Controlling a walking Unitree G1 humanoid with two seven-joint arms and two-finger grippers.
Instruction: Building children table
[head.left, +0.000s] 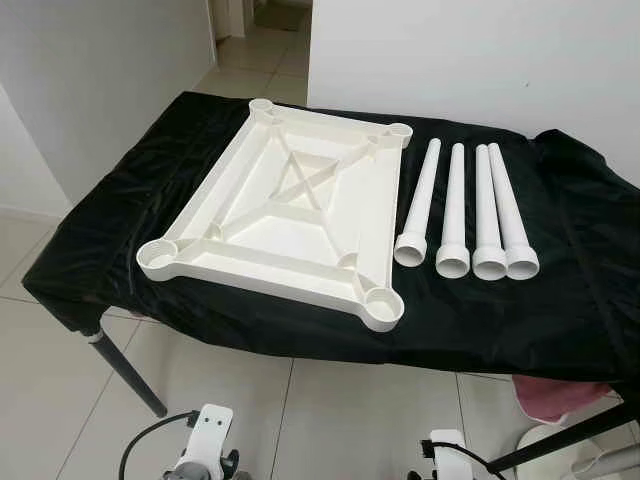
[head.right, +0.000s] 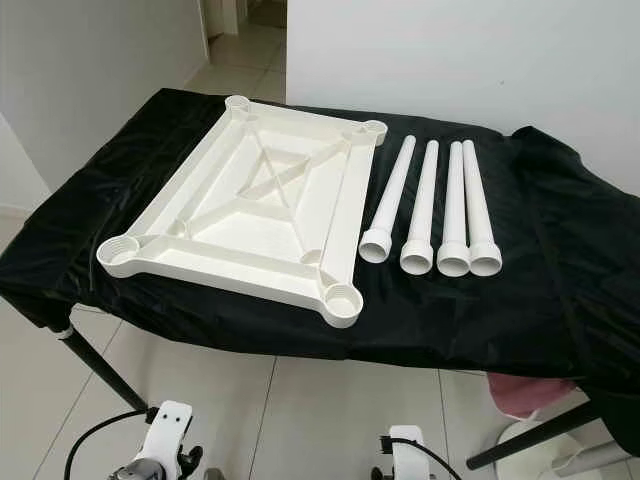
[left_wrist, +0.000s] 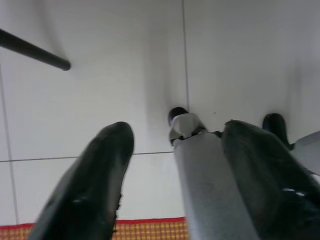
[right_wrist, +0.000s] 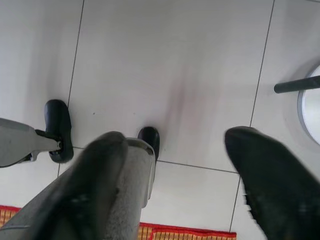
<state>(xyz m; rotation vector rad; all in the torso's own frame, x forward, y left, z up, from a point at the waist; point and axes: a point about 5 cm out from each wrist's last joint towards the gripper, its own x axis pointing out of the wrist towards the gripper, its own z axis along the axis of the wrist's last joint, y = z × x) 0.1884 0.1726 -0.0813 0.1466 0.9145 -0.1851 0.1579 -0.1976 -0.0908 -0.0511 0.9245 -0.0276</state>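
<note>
Lying upside down on the black-draped counter (head.left: 120, 240), the white tabletop (head.left: 285, 205) fills its left half; four white legs (head.left: 465, 210) lie side by side toward the right edge. Left wrist: left pincer (left_wrist: 172, 170) apart above floor tiles (left_wrist: 125, 75). Right wrist: right pincer (right_wrist: 175, 175) likewise apart.
</note>
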